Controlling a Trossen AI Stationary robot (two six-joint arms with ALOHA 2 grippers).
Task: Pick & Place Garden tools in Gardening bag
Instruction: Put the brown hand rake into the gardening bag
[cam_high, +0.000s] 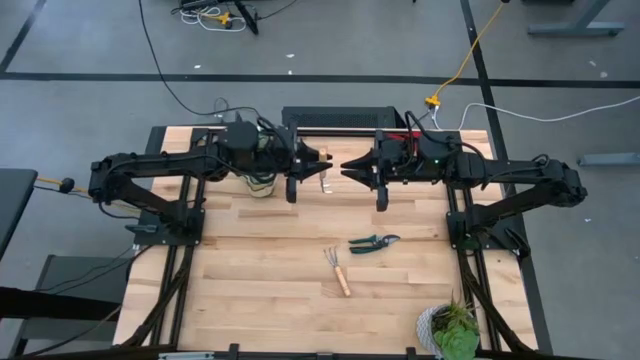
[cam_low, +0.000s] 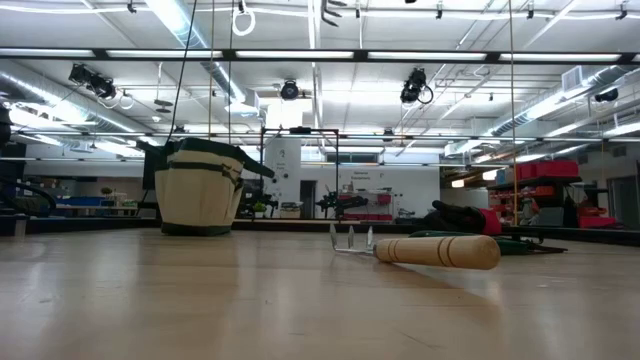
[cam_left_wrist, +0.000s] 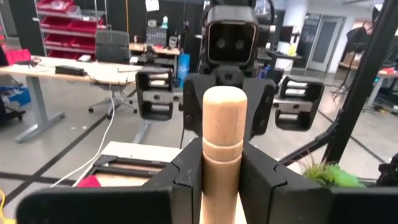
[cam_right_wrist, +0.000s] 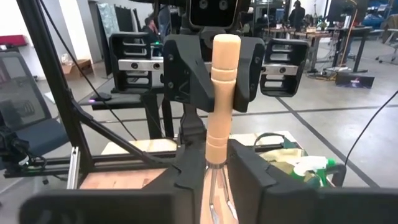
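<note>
Your two arms meet nose to nose above the back middle of the table, and only the left one is on a rake (cam_left_wrist: 225, 124). The left gripper (cam_high: 320, 160) has its fingers pressed tight on the wooden handle, which stands up between them in the left wrist view. The right gripper (cam_high: 346, 166) faces it from the other side. In the right wrist view you see its fingers (cam_right_wrist: 249, 177) drawn in on nothing, just short of the handle, so it does not hold the rake. The rake hangs in the air in the left gripper, handle up and tines down, well clear of the tabletop. The bag (cam_low: 200, 190) stands upright at the back of the table, under the left arm in the high view, with a bright green, white-handled piece (cam_right_wrist: 311, 167) poking out of it. The other rake (cam_high: 338, 272) lies flat on the wood near the middle of the table, with its tines pointing toward the back. The shears (cam_high: 373, 242) lie just beside it, toward the right arm's side, and apart from it. The gloves (cam_low: 462, 216) sit at the back edge, below the right arm. The plant (cam_high: 452, 330) stands at the front corner on the right arm's side, well apart from everything else.
</note>
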